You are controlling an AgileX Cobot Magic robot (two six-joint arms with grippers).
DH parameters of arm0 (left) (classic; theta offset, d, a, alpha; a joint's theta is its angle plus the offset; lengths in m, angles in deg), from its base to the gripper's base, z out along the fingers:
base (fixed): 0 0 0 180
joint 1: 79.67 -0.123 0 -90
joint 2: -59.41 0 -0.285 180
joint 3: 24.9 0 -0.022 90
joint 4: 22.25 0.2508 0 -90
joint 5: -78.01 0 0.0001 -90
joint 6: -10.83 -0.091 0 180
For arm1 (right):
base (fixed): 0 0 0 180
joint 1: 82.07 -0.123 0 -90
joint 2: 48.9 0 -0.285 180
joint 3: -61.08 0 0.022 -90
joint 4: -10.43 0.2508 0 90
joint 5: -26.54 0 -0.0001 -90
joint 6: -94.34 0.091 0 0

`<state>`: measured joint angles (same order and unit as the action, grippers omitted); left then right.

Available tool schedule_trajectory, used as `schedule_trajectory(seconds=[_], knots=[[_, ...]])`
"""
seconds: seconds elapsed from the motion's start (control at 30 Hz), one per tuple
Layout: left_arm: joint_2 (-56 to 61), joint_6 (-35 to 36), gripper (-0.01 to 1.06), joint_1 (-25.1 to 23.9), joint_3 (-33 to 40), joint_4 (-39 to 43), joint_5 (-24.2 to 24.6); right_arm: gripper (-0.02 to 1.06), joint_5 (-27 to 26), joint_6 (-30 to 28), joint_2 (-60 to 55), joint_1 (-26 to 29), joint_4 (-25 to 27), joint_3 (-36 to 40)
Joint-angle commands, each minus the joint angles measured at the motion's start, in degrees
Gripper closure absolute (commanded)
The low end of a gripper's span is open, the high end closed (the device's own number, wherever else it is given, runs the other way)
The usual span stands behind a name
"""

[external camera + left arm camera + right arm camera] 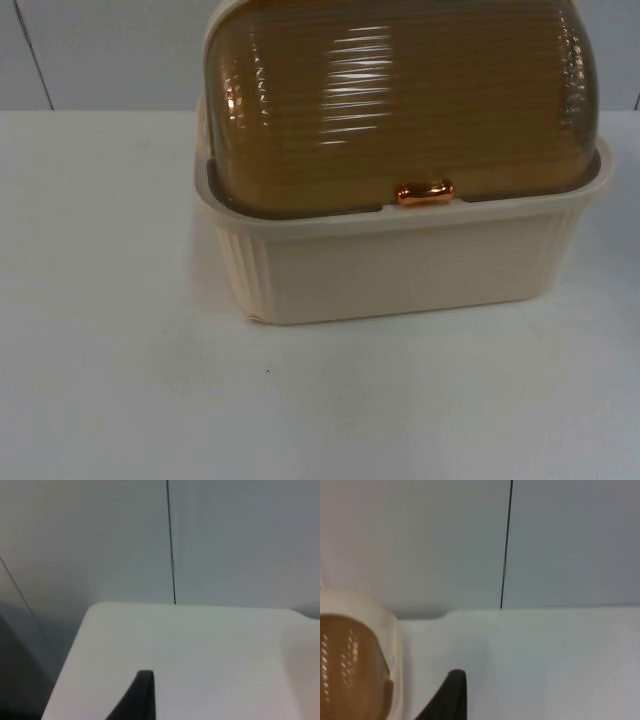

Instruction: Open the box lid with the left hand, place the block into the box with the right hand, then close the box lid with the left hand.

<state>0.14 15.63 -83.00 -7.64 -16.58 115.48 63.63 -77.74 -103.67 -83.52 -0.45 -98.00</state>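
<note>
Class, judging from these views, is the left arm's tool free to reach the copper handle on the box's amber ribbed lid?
Probably yes: the copper handle sits exposed at the closed amber ribbed lid's front edge, and the left tool hangs over bare white table.

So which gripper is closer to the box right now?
Right, judging by the wrist views. The right gripper has the box close beside it; the left gripper looks over bare table, the box barely at the edge.

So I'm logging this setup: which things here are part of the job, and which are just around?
Job:
cream box, on the table
ribbed amber lid, closed
copper handle at the lid's front edge
left gripper's fingertip
right gripper's fingertip

Around:
white table
grey partition wall
</note>
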Motion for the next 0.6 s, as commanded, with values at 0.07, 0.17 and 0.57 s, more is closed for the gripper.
schedule_trajectory(seconds=[0.07,0.17,0.57], knots=[[-2.83,0.05,0.0,1.09,-0.37,0.29,1.54,0.0,0.35,1.76,-3.73,0.08,-0.46,-0.33],[-4.44,0.05,0.0,2.63,-0.37,0.29,4.02,0.0,-0.11,1.77,-4.3,0.08,-0.57,-0.33],[-13.75,-6.47,0.0,21.78,-0.37,-0.77,7.62,0.0,-0.39,1.77,-4.3,0.08,-0.96,-0.33]])
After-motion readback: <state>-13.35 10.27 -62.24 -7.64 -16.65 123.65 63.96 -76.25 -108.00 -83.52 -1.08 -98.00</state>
